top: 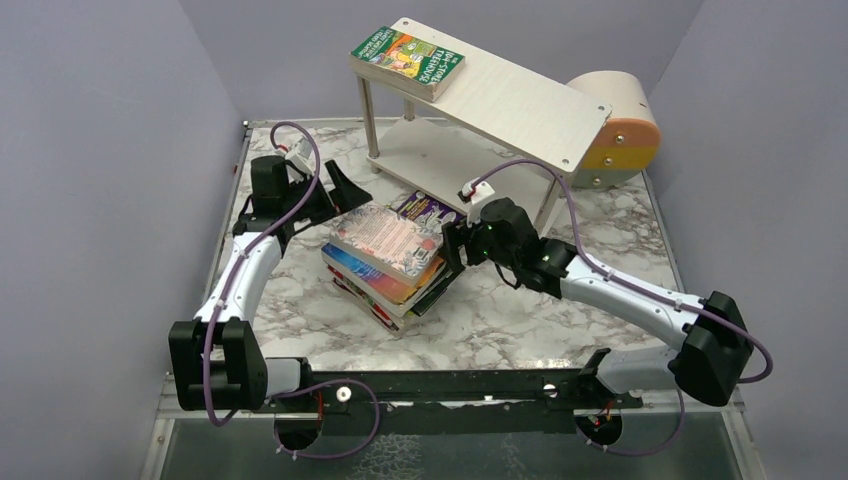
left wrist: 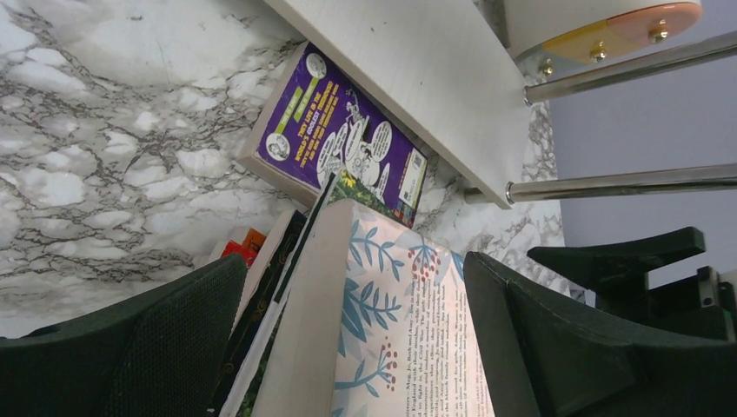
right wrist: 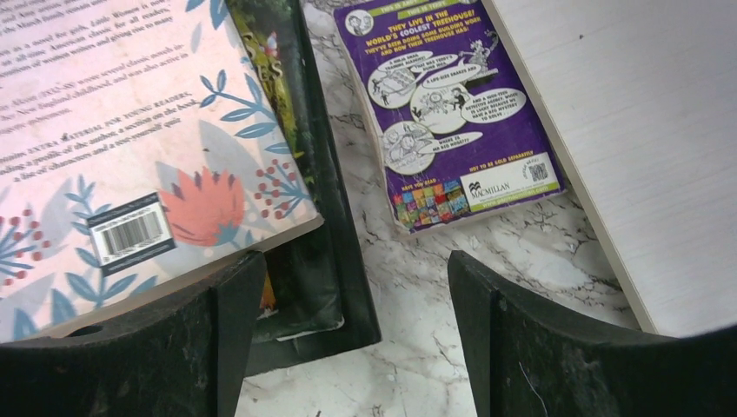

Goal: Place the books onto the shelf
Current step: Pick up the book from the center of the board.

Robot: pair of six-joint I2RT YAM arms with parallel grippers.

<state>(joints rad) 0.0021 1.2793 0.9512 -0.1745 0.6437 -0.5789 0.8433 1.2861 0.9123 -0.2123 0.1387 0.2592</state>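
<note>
Gaping left hand [top: 346, 196] and right hand [top: 452, 260] flank books [top: 385, 245].

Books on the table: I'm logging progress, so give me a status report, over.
Left gripper open, right gripper open, both at the book stack. One green book on the shelf; purple book lies loose by its lower board. No obstruction seen.
</note>
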